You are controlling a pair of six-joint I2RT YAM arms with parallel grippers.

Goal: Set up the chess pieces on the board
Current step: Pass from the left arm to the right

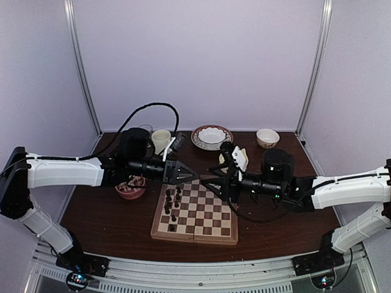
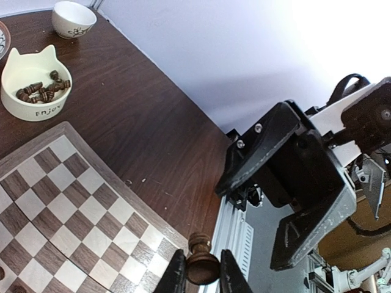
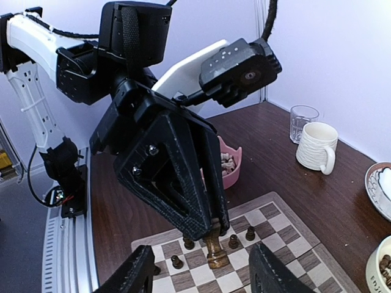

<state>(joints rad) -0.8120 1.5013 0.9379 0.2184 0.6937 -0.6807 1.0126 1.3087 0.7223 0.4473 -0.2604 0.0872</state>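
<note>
**Light, slick and easy to tip**

From above, we see the left gripper (image 1: 181,173) and right gripper (image 1: 211,180) nose to nose over the far edge of the board (image 1: 208,215). A few dark pieces (image 1: 176,199) stand on its left side, and a pink bowl (image 1: 131,195) sits further left.

In the left wrist view, the fingers pinch one dark piece (image 2: 201,264) by one end. We judge it light, hard, smooth and best gripped low. A cat-eared bowl (image 2: 36,110) holds more.

In the right wrist view, the right gripper's fingers are spread and empty, just beside the held piece. Standing pieces nearby could topple.
</note>
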